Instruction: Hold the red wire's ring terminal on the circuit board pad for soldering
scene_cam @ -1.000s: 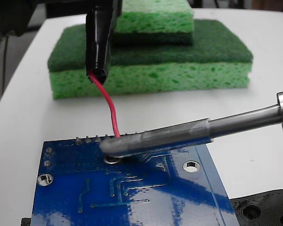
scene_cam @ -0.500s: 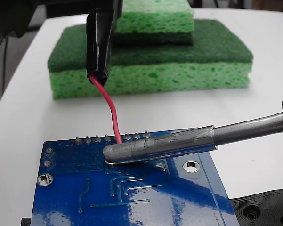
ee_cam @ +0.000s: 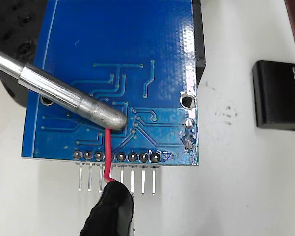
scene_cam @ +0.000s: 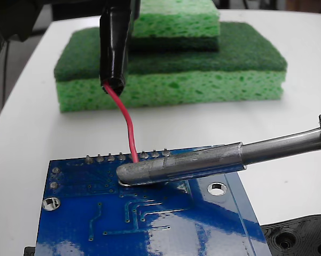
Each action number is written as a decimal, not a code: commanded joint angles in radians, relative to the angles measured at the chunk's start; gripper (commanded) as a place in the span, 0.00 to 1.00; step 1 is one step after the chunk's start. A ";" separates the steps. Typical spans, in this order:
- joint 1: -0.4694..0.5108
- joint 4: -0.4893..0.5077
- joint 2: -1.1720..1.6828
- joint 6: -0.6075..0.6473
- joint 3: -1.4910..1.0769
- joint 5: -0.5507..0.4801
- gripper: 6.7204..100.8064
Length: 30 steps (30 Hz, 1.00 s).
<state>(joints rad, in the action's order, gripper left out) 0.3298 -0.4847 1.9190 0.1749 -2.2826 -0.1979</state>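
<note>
red wire [scene_cam: 129,130] below end effector [scene_cam: 113,80], on circuit board [scene_cam: 149,224]

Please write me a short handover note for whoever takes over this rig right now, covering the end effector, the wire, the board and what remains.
End effector: its fingers are not visible; only the black sleeve on the wire's upper end shows, so its grip cannot be confirmed.
Thin red insulated wire: runs from the sleeve down onto the glossy blue rectangular circuit board, just inside the row of grey solder bumps.
Silver metal soldering-iron tip: lies over the wire's lower end, hiding most of the ring terminal and the pad.
Done: wire end is placed on the board, iron applied.
Left: hold steady; whether the joint has formed cannot be seen.
</note>
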 commanded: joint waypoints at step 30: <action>-0.012 -0.015 0.023 -0.009 0.012 0.021 0.99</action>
<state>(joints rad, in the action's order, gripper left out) 0.3191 -0.5001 1.9313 0.1641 -2.2810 -0.1917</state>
